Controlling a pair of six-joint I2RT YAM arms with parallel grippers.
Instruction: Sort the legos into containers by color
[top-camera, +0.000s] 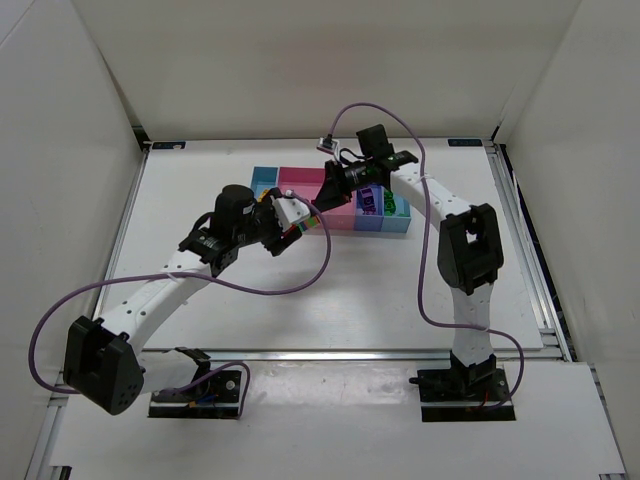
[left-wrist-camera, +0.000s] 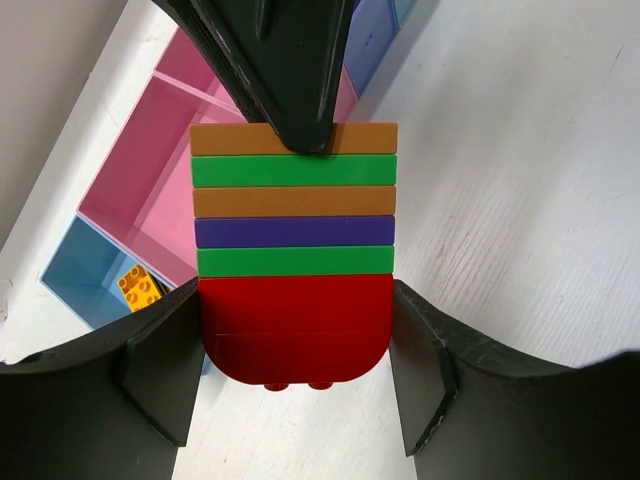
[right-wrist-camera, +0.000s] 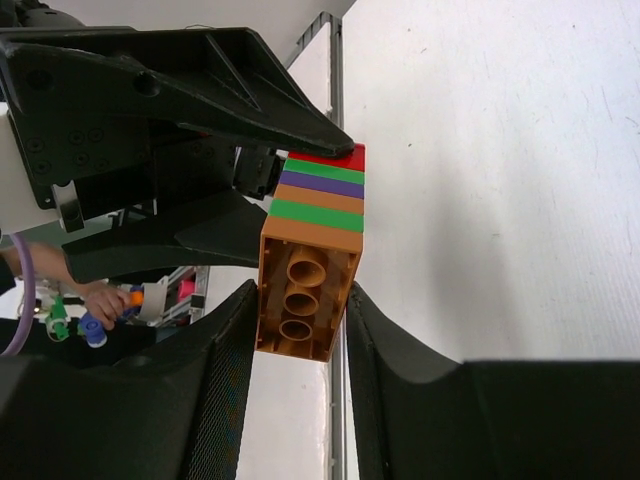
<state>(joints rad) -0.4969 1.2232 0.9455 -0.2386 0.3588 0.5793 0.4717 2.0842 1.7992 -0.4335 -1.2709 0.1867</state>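
Observation:
A stack of legos (left-wrist-camera: 294, 250) hangs over the table: red at one end, then green, purple, orange, green and orange. My left gripper (left-wrist-camera: 295, 370) is shut on the red end, with a finger against each side. My right gripper (right-wrist-camera: 305, 320) is shut on the orange end brick (right-wrist-camera: 303, 290), its fingers showing as a black wedge in the left wrist view. In the top view the stack (top-camera: 303, 228) spans between the left gripper (top-camera: 290, 222) and the right gripper (top-camera: 318, 205), just in front of the containers (top-camera: 262, 180).
The row of joined containers runs light blue (left-wrist-camera: 85, 285), pink (left-wrist-camera: 150, 190), dark blue (left-wrist-camera: 375, 40) and light blue. A yellow lego (left-wrist-camera: 140, 285) lies in the left light blue bin. Green and purple legos (top-camera: 370, 200) sit in two separate bins at the right. White walls enclose the table.

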